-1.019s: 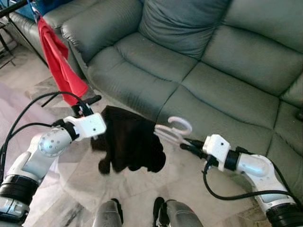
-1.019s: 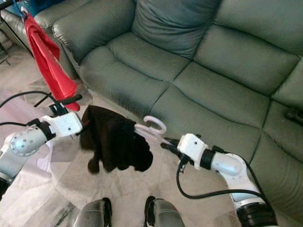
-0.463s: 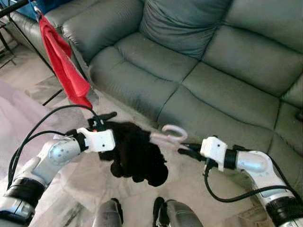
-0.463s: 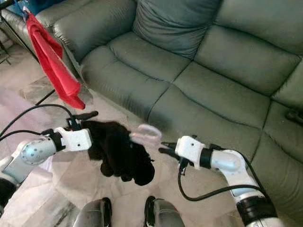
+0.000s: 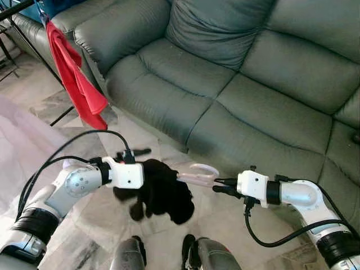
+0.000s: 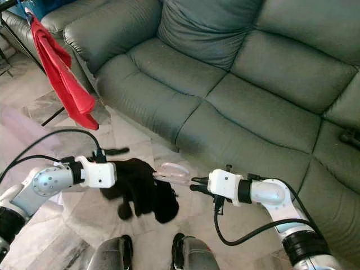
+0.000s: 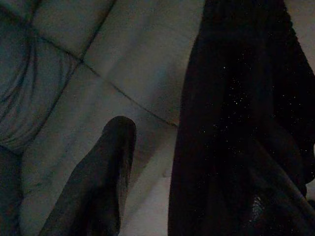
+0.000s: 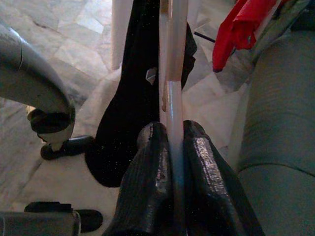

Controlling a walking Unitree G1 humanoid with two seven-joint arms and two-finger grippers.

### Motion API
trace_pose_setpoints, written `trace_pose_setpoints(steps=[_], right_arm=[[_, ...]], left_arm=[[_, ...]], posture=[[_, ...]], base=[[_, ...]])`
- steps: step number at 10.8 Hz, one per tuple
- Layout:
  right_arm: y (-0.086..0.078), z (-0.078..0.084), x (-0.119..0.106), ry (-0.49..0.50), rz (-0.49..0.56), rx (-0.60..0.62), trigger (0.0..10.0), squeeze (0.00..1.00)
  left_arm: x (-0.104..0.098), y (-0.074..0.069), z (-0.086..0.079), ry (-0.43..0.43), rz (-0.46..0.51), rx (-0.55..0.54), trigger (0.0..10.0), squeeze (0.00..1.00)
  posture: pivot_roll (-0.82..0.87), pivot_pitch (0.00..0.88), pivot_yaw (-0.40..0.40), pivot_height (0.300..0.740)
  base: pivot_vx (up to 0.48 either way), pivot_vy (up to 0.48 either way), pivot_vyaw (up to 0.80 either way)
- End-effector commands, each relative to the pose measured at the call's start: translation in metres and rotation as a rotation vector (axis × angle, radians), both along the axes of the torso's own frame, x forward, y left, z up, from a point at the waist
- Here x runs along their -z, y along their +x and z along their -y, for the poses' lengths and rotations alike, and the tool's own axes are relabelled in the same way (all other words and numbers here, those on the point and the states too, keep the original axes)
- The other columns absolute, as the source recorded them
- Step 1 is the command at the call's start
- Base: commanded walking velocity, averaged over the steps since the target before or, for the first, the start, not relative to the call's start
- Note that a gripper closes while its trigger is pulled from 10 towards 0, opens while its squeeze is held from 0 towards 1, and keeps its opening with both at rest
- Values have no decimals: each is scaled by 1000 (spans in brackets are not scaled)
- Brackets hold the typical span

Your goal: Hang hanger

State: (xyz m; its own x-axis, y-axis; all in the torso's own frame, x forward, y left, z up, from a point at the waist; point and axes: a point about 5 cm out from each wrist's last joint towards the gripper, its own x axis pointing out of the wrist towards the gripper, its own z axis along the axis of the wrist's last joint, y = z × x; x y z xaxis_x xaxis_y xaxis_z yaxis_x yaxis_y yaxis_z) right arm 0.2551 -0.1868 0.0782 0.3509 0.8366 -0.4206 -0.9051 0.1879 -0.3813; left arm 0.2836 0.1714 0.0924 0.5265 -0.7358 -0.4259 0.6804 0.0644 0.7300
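We are gripping the pale hanger (image 5: 196, 173) in our right gripper (image 8: 170, 147), its dark garment (image 5: 163, 191) beside our left gripper (image 5: 130, 153), fingers' state unclear, hanging not yet done.

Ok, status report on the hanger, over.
Right hand shut on pale hanger. Left hand at the black garment draped on it. Not hung yet; sofa ahead.
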Motion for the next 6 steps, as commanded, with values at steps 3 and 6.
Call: trace_pose_setpoints(steps=[3, 6], right_arm=[[3, -8, -3, 20, 39, -37, 10000, 0], [2, -8, 0, 11, 46, -44, 10000, 0]], left_arm=[[13, -8, 3, 17, -124, 22, 0, 0], [14, -10, 6, 6, -148, 35, 0, 0]], posture=[[11, 188, -38, 740], [7, 187, -39, 740]], base=[[0, 0, 0], [0, 0, 0]])
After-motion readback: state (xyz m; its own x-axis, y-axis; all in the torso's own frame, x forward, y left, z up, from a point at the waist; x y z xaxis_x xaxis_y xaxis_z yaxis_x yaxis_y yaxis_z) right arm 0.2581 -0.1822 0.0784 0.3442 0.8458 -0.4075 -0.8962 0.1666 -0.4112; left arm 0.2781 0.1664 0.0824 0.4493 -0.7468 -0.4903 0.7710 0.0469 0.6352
